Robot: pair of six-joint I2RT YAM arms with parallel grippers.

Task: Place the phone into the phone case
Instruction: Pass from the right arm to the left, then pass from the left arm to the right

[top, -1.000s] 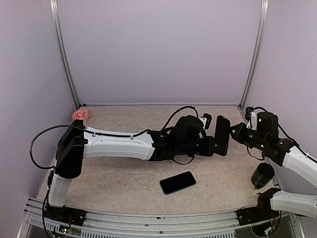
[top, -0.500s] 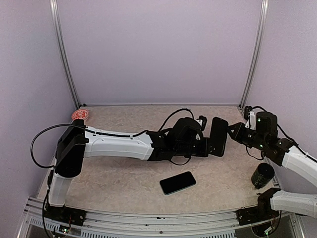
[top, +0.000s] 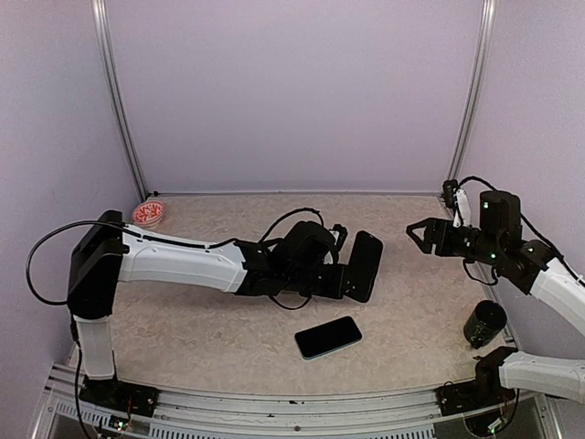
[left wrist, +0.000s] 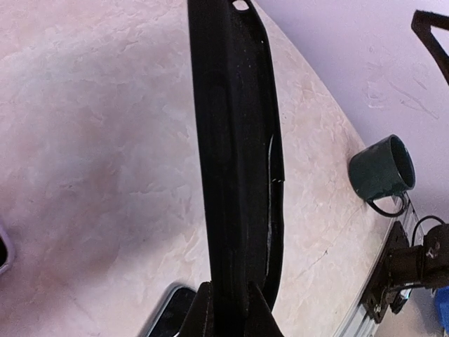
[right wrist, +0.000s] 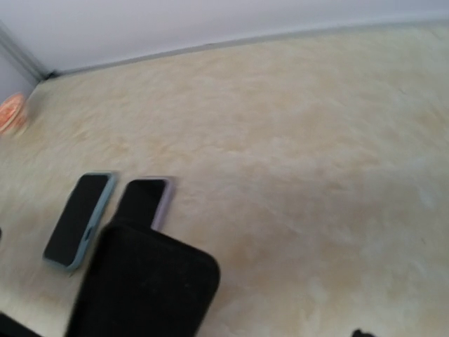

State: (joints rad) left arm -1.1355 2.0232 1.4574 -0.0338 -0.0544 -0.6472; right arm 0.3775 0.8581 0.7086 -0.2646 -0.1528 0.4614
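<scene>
— So, what is my left side holding?

— Your left gripper [top: 340, 277] is clamped on the phone case [top: 364, 265]. In the left wrist view its fingers [left wrist: 202, 314] pinch the case's near end. The black case runs straight up that frame, seen edge-on, with a small cut-out at its far end. From above, you can see the case held upright and a little tilted, near the middle of the table [top: 210, 338].

— And the phone?

— Your phone [top: 328, 337] lies flat on the table, screen up. It sits closer to the arm bases than the case, apart from it, and neither gripper touches it. The right wrist view shows it has a pale teal edge. Just beside it lies a second phone [right wrist: 146, 200] with a lilac edge, which your left arm hides from above.

— Right side?

— Your right gripper [top: 419, 237] hangs over the right part of the table with its fingers spread and nothing between them. It points toward the case but is well apart from it.

— Anything else down there?

— A dark green cup [top: 483, 322] with a handle stands near the right edge, below your right arm. A small red round thing [top: 149, 212] sits in the far left corner.
</scene>
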